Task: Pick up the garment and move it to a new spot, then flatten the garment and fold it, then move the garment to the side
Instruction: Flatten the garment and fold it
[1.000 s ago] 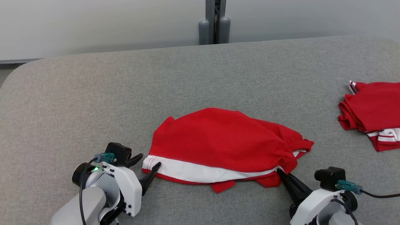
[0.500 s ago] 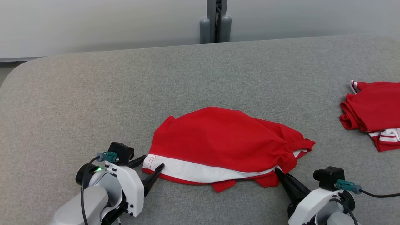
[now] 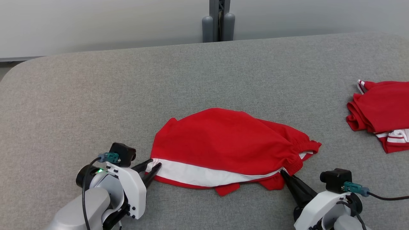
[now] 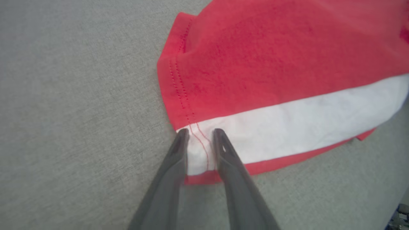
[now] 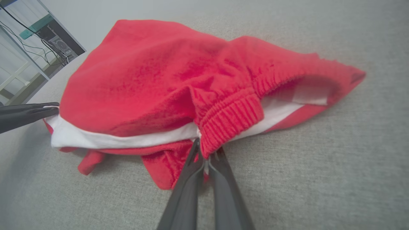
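Head view | garment (image 3: 223,140) between left tool (image 3: 154,163) and right tool (image 3: 282,172), touching both

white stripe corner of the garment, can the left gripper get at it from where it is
Probably yes: the left gripper straddles the white stripe corner, fingers apart on either side, with nothing but cloth between them.

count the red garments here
2: one red garment with a white band, centre front; a second red garment, bunched, at the right edge, cut off by the frame, so more may be hidden.
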You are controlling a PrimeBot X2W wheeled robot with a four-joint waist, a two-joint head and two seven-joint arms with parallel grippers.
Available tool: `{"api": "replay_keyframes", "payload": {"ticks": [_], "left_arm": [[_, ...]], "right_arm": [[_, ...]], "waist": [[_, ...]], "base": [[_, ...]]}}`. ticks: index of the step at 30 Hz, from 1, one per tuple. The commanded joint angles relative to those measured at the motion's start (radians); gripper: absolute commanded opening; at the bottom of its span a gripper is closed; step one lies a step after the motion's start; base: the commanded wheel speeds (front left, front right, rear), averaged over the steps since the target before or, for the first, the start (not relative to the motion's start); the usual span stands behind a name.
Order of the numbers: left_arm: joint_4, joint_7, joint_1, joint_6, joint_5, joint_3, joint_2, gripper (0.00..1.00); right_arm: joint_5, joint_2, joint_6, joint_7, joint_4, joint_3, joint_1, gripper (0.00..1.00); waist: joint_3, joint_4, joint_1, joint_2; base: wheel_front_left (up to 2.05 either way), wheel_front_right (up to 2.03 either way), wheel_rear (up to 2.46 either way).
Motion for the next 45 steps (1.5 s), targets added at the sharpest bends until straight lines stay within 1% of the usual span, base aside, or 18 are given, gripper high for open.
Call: {"api": "replay_keyframes", "payload": {"ticks": [1,4,6,7,16,19,21,26,29,35,36,40,45], "left_arm": [[0.006,0.003,-0.012,-0.001,-0.008,-0.009,0.008,0.36],[0.010,-0.003,-0.023,-0.001,-0.021,-0.024,0.009,0.20],[0.014,-0.009,-0.026,-0.001,-0.029,-0.033,0.010,0.04],[0.015,-0.009,-0.026,-0.001,-0.033,-0.038,0.010,0.00],[0.041,-0.074,-0.040,-0.001,-0.049,-0.056,0.005,0.00],[0.055,-0.104,-0.013,-0.001,-0.065,-0.051,-0.002,0.00],[0.061,-0.131,0.008,-0.001,-0.076,-0.042,-0.009,0.00],[0.078,-0.186,0.042,0.003,-0.085,0.009,-0.033,0.00],[0.064,-0.195,0.049,0.015,-0.068,0.075,-0.040,0.00],[-0.037,-0.195,0.110,0.052,0.053,0.283,-0.042,0.00],[-0.037,-0.195,0.110,0.052,0.053,0.283,-0.042,0.00],[-0.101,-0.195,0.163,0.060,0.130,0.420,-0.058,0.00],[-0.166,-0.195,0.213,0.063,0.215,0.597,-0.089,0.00]], "right_arm": [[-0.001,-0.003,0.000,0.000,0.005,-0.002,-0.005,0.00],[-0.001,-0.003,0.000,0.000,0.005,-0.003,-0.005,0.00],[-0.002,-0.003,0.000,0.000,0.005,-0.004,-0.005,0.00],[-0.002,-0.003,0.000,0.000,0.004,-0.004,-0.004,0.00],[0.003,-0.004,0.000,0.000,0.003,-0.001,0.005,0.00],[0.032,-0.001,0.000,0.003,0.015,0.019,0.012,0.00],[0.059,-0.003,0.000,0.009,0.002,0.037,0.000,0.00],[0.105,-0.051,0.000,0.041,-0.054,0.083,-0.023,0.00],[0.151,-0.088,0.000,0.075,-0.113,0.095,-0.033,0.00],[0.225,-0.174,0.000,0.173,-0.237,0.113,-0.070,0.00],[0.225,-0.174,0.000,0.173,-0.237,0.113,-0.070,0.00],[0.296,-0.207,0.000,0.215,-0.316,0.096,-0.093,0.00],[0.392,-0.229,0.000,0.254,-0.385,0.071,-0.128,0.00]], "waist": [[0.000,0.000,0.0000,-0.0001],[-0.001,0.001,0.0000,-0.0001],[-0.002,0.002,0.0000,-0.0001],[-0.003,0.002,0.0000,-0.0001],[-0.025,0.005,0.0000,-0.0001],[-0.055,0.000,0.0000,-0.0001],[-0.079,-0.005,0.0000,-0.0001],[-0.144,-0.008,0.0000,-0.0001],[-0.167,-0.006,0.0000,-0.0001],[-0.203,-0.003,0.0000,-0.0001],[-0.203,-0.003,0.0000,-0.0001],[-0.224,-0.003,0.0000,-0.0001],[-0.242,-0.008,0.0000,-0.0001]], "base": [[0.00,0.00,0.00],[0.00,0.00,0.00],[0.00,0.00,0.00],[0.00,0.00,0.00],[0.00,0.00,0.00],[0.00,0.00,0.00],[0.00,0.00,0.00],[0.00,0.00,0.00],[0.00,0.00,0.00],[0.00,0.00,0.00],[0.00,0.00,0.00],[0.00,0.00,0.00],[0.00,0.00,0.00]]}}
